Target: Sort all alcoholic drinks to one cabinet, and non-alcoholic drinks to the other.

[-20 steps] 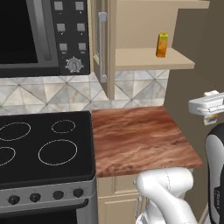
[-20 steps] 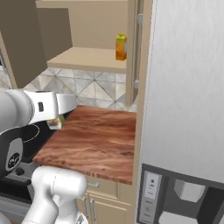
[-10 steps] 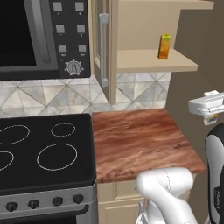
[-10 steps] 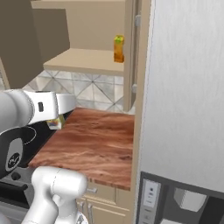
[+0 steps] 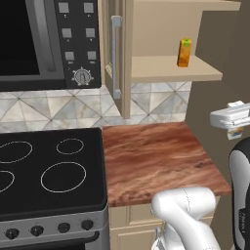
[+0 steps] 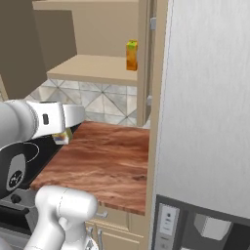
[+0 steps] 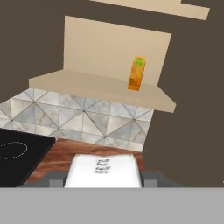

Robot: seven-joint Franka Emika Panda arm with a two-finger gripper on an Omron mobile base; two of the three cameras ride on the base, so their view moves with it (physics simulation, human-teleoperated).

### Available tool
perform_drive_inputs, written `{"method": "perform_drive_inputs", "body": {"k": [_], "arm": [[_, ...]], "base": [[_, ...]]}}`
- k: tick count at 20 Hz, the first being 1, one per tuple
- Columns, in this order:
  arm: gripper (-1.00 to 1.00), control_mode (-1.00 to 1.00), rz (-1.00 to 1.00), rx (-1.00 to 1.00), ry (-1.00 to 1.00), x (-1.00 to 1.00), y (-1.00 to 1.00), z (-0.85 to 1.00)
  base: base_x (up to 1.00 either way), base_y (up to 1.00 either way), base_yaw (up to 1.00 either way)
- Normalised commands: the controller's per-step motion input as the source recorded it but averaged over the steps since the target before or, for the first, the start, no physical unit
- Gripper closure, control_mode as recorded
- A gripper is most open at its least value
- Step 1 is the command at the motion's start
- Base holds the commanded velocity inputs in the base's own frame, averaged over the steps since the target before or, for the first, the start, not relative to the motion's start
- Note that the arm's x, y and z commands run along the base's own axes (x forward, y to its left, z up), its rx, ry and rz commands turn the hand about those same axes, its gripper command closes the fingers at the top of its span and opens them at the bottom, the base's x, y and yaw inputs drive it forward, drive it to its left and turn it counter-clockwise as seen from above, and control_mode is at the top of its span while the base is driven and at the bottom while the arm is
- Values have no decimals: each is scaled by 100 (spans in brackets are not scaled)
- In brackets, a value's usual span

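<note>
My tool (image 7: 104,183) is clamped across a small white-cream carton (image 7: 104,170), its flat top with dark print filling the gap between the two dark fingers. In the right base view the same carton (image 6: 62,137) peeks out under the forearm, hanging above the left edge of the wooden tabletop (image 6: 102,161), well short of the cabinet. The narrow tan cabinet (image 5: 166,49) stands open ahead, and the orange-yellow carton (image 5: 184,52) with its green patch is upright on the pale shelf (image 5: 171,73), toward the right end.

I judge the carton in hand light and a little soft: thin board walls that would dent under a hard squeeze, with smooth printed faces that could slip. Holding it across the two broad flat sides, as I seem to, suits it best. Its square base should stand steady once set down flat, and there is bare shelf left of the orange carton.

The tabletop is glossy red-brown wood grain; the backsplash (image 5: 53,110) is pale diamond tile; the black glass cooktop (image 5: 46,171) sits to the left.
</note>
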Motion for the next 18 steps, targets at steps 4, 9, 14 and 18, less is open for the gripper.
{"method": "perform_drive_inputs", "body": {"k": [4, 9, 14, 18], "arm": [[100, 100, 0, 0, 0, 0, 0, 0], [100, 100, 0, 0, 0, 0, 0, 0], [100, 100, 0, 0, 0, 0, 0, 0], [100, -100, 0, 0, 0, 1, 0, 2]], "base": [[33, 0, 0], [29, 0, 0], [26, 0, 0], [9, 0, 0]]}}
